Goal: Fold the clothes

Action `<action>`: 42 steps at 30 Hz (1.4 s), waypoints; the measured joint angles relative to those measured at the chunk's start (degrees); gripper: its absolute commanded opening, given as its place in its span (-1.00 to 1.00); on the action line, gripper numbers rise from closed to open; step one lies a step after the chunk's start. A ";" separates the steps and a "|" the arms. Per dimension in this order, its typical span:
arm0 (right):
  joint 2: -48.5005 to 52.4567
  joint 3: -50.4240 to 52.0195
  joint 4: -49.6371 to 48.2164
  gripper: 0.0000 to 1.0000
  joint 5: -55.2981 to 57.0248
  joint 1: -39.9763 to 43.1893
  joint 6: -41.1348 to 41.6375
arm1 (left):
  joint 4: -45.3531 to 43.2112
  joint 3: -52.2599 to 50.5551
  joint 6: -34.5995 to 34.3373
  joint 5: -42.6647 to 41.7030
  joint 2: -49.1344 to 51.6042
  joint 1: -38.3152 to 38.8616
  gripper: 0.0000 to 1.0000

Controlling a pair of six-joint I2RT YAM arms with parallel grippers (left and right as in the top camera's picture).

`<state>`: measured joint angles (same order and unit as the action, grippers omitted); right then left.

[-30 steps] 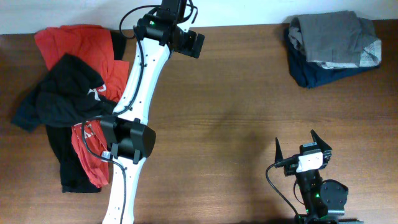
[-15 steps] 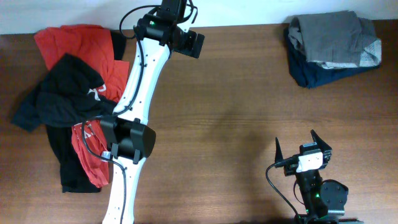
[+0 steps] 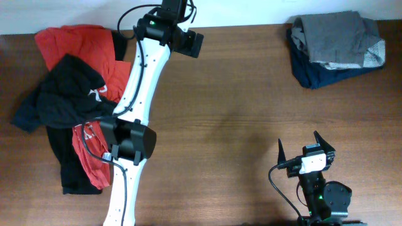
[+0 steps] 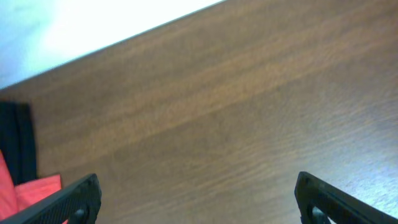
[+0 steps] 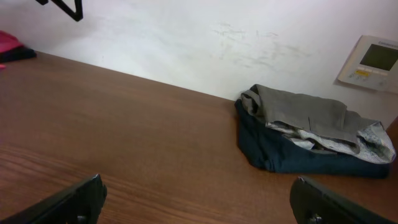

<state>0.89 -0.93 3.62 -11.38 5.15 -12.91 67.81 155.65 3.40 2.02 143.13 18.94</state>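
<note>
Two grippers, both spread wide and gripping nothing. The left gripper (image 4: 199,202) hangs over bare table (image 4: 236,112). The red shirt (image 4: 28,193) lies just beside its left fingertip, with the black shirt (image 3: 63,94) heaped on it further out that side. Well ahead of the right gripper (image 5: 199,205), slightly to its right, the grey shorts (image 5: 298,112) sit bunched atop a navy garment (image 5: 280,155).
</note>
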 measured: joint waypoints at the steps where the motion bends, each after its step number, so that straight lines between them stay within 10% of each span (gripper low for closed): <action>1: 0.00 0.00 0.00 0.97 0.00 0.00 0.00 | -0.81 -0.61 0.00 -0.63 -0.52 -0.31 0.98; 32: -0.09 0.04 -0.09 0.97 0.04 0.00 0.00 | -71.30 -104.63 -0.02 1.77 -68.39 -10.49 0.98; 42: -0.09 0.04 -0.09 0.97 0.20 0.00 0.02 | -77.53 -127.47 -0.02 -1.77 -87.73 -12.55 0.98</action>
<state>0.80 -0.89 3.53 -11.18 5.15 -12.88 -9.72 28.18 3.38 0.25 55.40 6.39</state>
